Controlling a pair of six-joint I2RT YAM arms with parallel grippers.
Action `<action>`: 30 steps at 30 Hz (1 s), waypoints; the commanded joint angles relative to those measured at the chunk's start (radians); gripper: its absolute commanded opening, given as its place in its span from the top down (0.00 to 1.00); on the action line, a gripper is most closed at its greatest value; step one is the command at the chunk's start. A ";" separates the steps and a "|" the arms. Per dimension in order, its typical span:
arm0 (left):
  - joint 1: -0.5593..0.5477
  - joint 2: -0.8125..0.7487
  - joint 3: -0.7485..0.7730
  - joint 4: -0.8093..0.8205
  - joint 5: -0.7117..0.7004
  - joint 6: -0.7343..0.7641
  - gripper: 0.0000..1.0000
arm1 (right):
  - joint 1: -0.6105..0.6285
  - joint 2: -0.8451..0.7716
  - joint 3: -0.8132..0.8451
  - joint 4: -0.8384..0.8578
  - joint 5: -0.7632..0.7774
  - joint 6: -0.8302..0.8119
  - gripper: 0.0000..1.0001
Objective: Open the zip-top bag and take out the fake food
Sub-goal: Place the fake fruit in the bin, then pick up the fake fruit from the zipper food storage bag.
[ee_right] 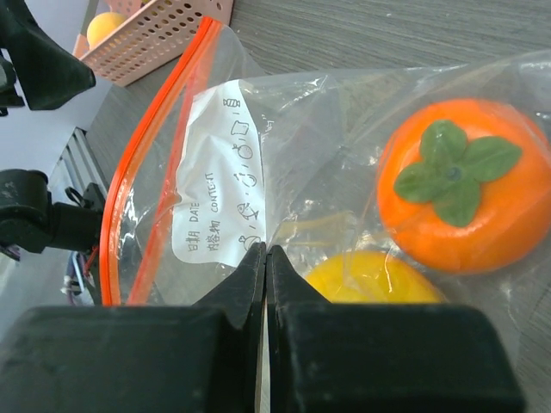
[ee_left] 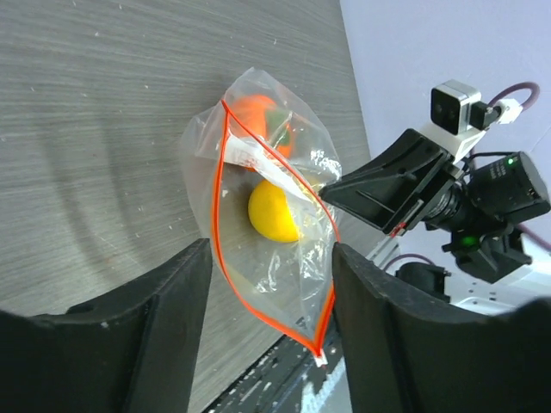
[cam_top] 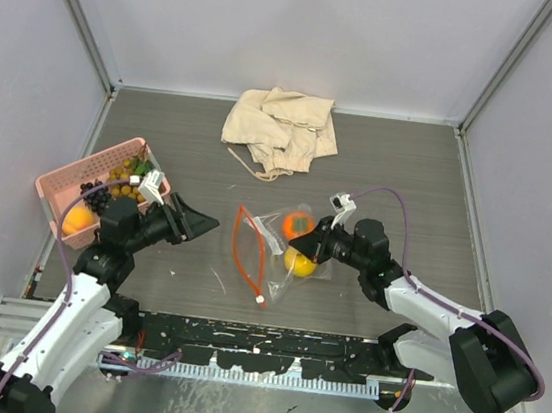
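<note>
Top view: the zip-top bag (cam_top: 276,270) lies mid-counter (cam_top: 410,183), with a persimmon (cam_top: 298,225) and a lemon (cam_top: 298,263) inside. Left wrist: the left gripper (ee_left: 271,249) is spread apart, the gaping bag at its 12 o'clock. Right wrist: the right gripper (ee_right: 265,251) is pinched together on the bag's film.

Black left gripper (cam_top: 201,226) sits at near left, fingers spread wide; black right gripper (ee_right: 265,258) reaches leftward, fingertips pinched on the clear zip-top bag (ee_right: 224,129).

White arms (cam_top: 71,314), black jaws, purple cables (cam_top: 387,190)
</note>
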 commanded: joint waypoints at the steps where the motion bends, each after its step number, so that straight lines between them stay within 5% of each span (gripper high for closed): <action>1: -0.032 0.005 0.018 0.094 -0.020 -0.115 0.43 | -0.005 -0.035 0.012 0.050 0.033 0.115 0.94; 5: -0.048 -0.014 0.083 -0.080 -0.108 -0.023 0.42 | -0.005 -0.128 -0.062 0.046 0.133 0.154 0.93; 9: -0.047 0.013 0.019 0.142 -0.014 -0.030 0.40 | -0.004 -0.187 -0.092 0.028 0.128 0.121 0.92; 16: -0.053 0.042 0.013 0.207 0.150 0.030 0.41 | -0.003 -0.276 -0.045 -0.125 0.126 -0.016 0.92; 19: -0.071 0.027 -0.038 0.290 0.131 -0.070 0.41 | -0.005 -0.325 -0.022 -0.228 0.164 -0.066 0.91; 22: -0.120 -0.008 -0.065 0.275 0.074 -0.143 0.42 | -0.005 -0.377 -0.029 -0.286 0.190 -0.038 0.80; 26: -0.148 -0.117 0.009 0.043 0.102 0.080 0.32 | -0.004 -0.407 -0.098 -0.110 0.129 -0.031 0.73; 30: -0.147 -0.213 -0.109 0.227 0.046 0.058 0.21 | -0.004 -0.376 -0.041 -0.161 0.122 -0.025 0.62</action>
